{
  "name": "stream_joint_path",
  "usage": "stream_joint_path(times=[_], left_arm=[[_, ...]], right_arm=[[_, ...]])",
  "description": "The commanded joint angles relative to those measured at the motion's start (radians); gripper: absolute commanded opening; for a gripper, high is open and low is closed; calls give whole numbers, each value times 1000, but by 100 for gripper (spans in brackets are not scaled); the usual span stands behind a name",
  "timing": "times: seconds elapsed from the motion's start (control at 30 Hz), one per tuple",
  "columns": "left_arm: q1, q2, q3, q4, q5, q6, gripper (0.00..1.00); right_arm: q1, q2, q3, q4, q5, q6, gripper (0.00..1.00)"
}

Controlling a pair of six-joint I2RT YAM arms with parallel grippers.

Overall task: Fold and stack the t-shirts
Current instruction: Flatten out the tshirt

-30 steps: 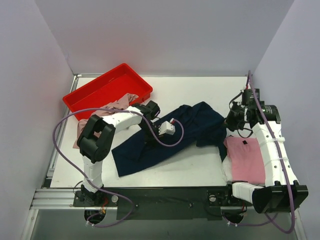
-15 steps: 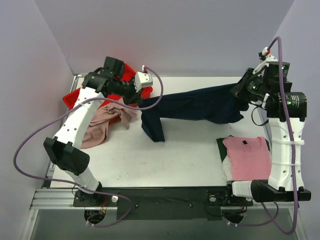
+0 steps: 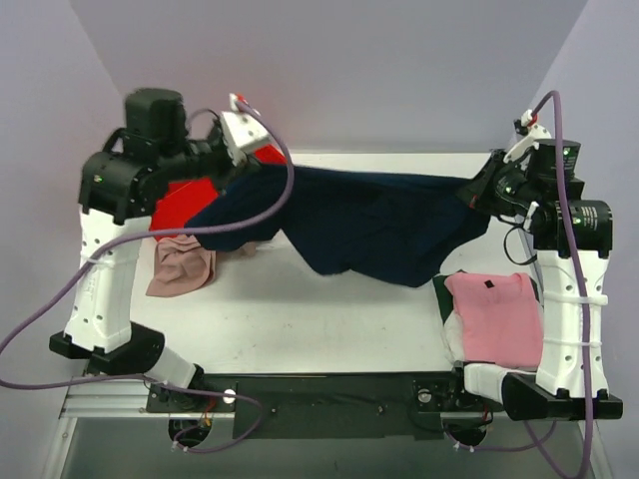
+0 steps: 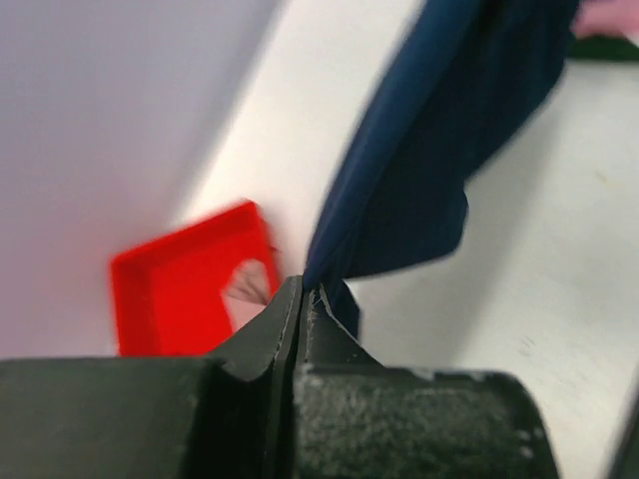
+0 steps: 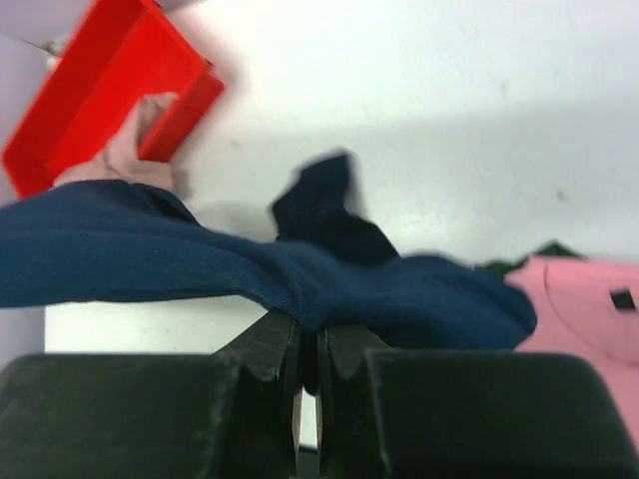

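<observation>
Pinching navy shirt (image 3: 369,225) aloft, left gripper (image 3: 262,172) at nine o'clock, right gripper (image 3: 479,190) at three, to spread it for folding.

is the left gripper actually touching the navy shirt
Touching. The left wrist view shows the left gripper shut on an edge of the navy t-shirt, with the cloth coming straight out from between its fingertips.

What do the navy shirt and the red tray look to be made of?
The navy shirt: soft matte cloth, probably a knit; it sags in folds between the left claw and right claw. The red tray: likely rigid moulded plastic, smooth, evenly coloured, with straight upright walls.
</observation>
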Motion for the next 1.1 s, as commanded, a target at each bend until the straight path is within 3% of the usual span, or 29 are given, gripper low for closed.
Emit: stream_joint_path(times=[0.0,0.1,0.23,0.37,0.43,0.57,0.67,0.77,0.9,1.0,1.07], left_arm=[[-210,-50,-408,-92,-191,2,0],[-330,-121,-605,-81,-197,-31,0],[-606,-90,-789,-223,-208,27,0],[-822,-41,-955,-247,-272,71,19],[-821,-15,-970,-253,-238,102,32],[-777,-10,-977,-293,-173,200,45],[-691,-15,-1003,-230,-153,199,46],[-555,-1,-1009,-34,-181,102,48],[-553,65,-980,141,-180,32,48],[-554,106,-995,226,-65,97,50],[-553,129,-1012,288,-12,154,63]], right_arm=[[-72,-28,-151,-12,22,17,0],[-92,-28,-226,-19,0,15,0],[-96,33,-245,-10,-17,2,0],[-96,105,-276,48,-63,-20,0],[-95,133,-286,62,-57,-29,0],[-96,147,-317,65,-50,-46,0],[-95,133,-352,67,-50,-46,0],[-95,107,-394,80,-50,-41,0],[-92,90,-455,96,-58,-37,0],[-87,82,-483,99,-61,-41,0],[-86,72,-501,100,-60,-44,0]])
